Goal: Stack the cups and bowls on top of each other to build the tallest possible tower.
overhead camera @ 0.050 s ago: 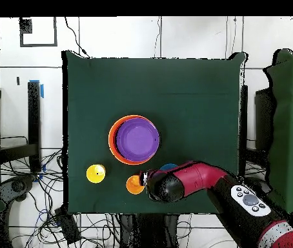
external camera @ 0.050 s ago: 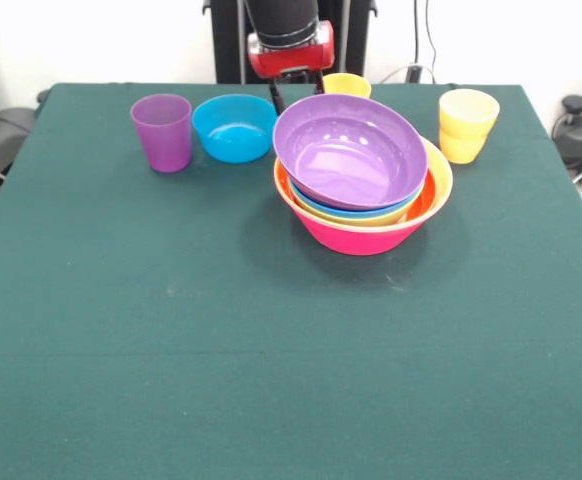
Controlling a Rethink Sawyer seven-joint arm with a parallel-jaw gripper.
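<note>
- Surface (external camera @ 0.050 s ago: 221, 360): flat top w/ dark green cloth, carries all items.
- Tower (external camera @ 0.050 s ago: 363, 175): nested stack of glossy round plastic bowls, right of centre in front view. Outermost base = large pink bowl (external camera @ 0.050 s ago: 356, 235); orange bowl rim (external camera @ 0.050 s ago: 433, 195) shows inside it, then yellow and blue rims; purple bowl (external camera @ 0.050 s ago: 349, 150) on top, tilted, its opening leaning toward the camera.
- Small glossy blue plastic bowl (external camera @ 0.050 s ago: 235, 127): upright, on the surface just left of the tower, not touching it.
- Purple tapered plastic cup (external camera @ 0.050 s ago: 162, 132): upright, just left of the blue bowl, apart from it.
- Yellow plastic cups (external camera @ 0.050 s ago: 467, 124): look like two nested, upright, right of the tower near the back edge.
- Orange-yellow cup (external camera @ 0.050 s ago: 347, 85): behind the tower, only its rim visible in front view; overhead shows it beside the arm's end.
- Hand (external camera @ 0.050 s ago: 296, 90): at end of red-and-black arm (overhead camera @ 0.050 s ago: 194, 181), low behind the tower, between blue bowl and orange-yellow cup. Mostly hidden by the purple bowl; wide open, holding nothing.
</note>
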